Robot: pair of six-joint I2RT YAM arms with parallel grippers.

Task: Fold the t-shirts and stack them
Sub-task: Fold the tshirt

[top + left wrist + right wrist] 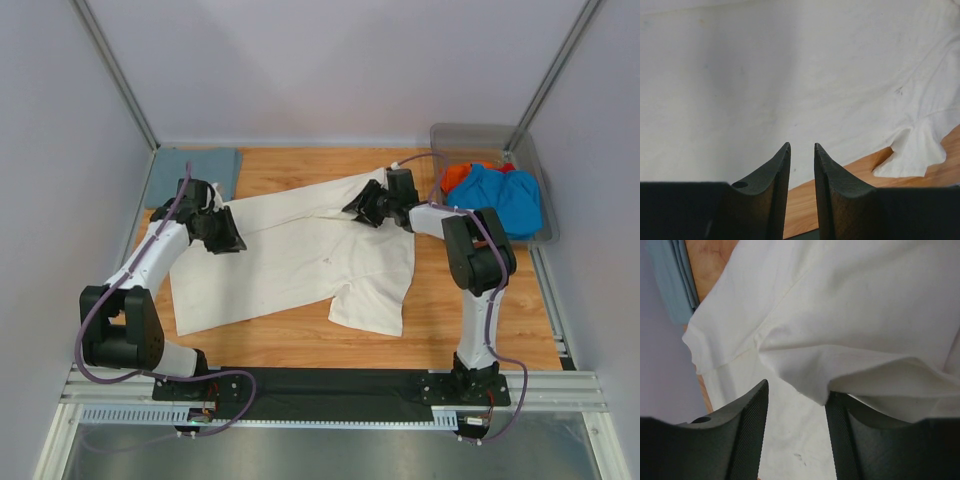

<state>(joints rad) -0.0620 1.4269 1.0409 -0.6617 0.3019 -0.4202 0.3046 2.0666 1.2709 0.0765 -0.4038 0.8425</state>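
Observation:
A large cream-white t-shirt (300,250) lies spread out on the wooden table. My left gripper (222,235) hovers over its left upper part. In the left wrist view the gripper (801,146) has a narrow gap between the jaws, with nothing in it, above the shirt (790,75). My right gripper (365,208) is at the shirt's upper right part. In the right wrist view it (796,390) is open. A raised fold of the shirt (850,300) rests on the right finger (840,430).
A folded grey-blue t-shirt (200,165) lies at the back left; it also shows in the right wrist view (670,280). A clear grey bin (480,135) at the back right holds a bright blue t-shirt (505,195) and an orange-red one (458,175).

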